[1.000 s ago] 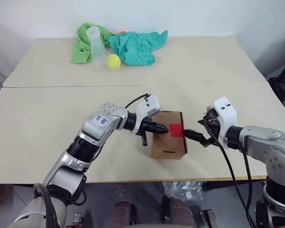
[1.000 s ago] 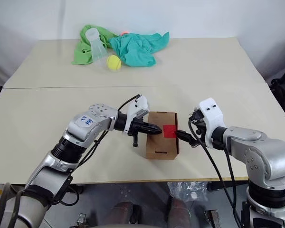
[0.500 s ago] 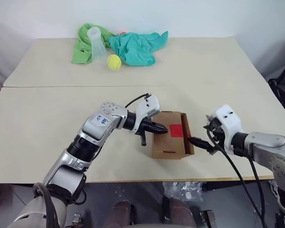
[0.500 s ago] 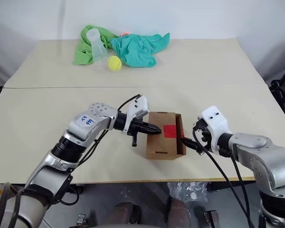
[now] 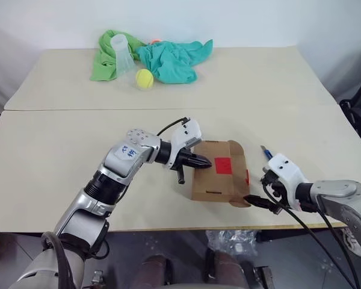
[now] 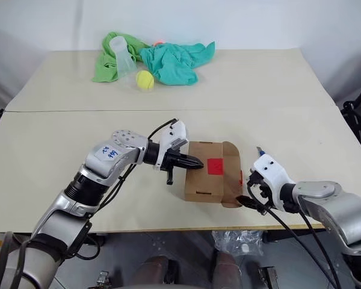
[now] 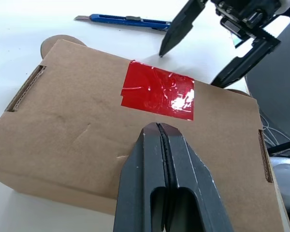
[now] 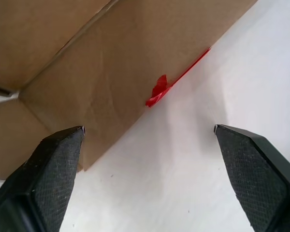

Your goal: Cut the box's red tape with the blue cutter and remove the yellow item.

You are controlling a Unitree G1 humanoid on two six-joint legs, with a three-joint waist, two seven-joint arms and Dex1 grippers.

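The box [image 5: 212,183] lies near the table's front edge, with the red tape [image 5: 223,165] on its top. Its right end flap [image 5: 238,180] hangs open, and a torn red strip [image 8: 159,89] runs along the flap's edge. My left gripper [image 5: 206,162] is shut, its tip resting on the box top just left of the tape [image 7: 158,90]. To the right of the open flap and lower, my right gripper [image 5: 256,201] is open and holds nothing. The blue cutter [image 7: 125,20] lies on the table beyond the box, right of it [image 5: 266,152]. The yellow item is in view.
At the table's far side lie a green cloth [image 5: 105,60] and a teal cloth [image 5: 171,59], a clear plastic cup [image 5: 121,51] and a tennis ball [image 5: 144,78]. A seam [image 5: 60,110] crosses the table. The front edge [image 5: 186,229] runs close in front of the box.
My right gripper dropped and drew back to the right towards the front edge. The box's right flap swung open. The cutter came into view beyond my right hand. My left gripper held still.
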